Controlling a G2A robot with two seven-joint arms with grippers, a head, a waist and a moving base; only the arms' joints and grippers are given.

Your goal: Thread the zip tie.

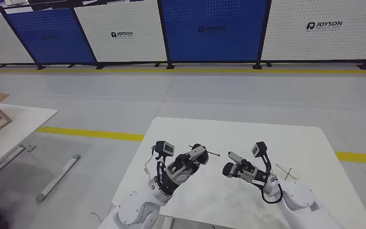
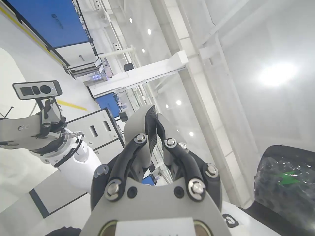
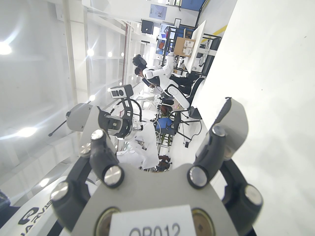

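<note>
Currently the left gripper (image 1: 199, 152) is pinching the zip tie (image 1: 213, 153), lower centre of the top view, jaws pressed together, thin stiff black tail pointing at the right gripper (image 1: 229, 161), which is standing spread, likely awaiting the tip. Two spare ties (image 1: 286, 170) are lying crossed on the matte white worktop (image 1: 240, 131), lower right.

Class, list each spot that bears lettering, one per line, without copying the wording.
Logo lettering on the white wall panel.
Fainter logo on the blue panel.
Label behind the right pincer, cut by the frame.
Label behind the left pincer, mostly cut off.
</note>
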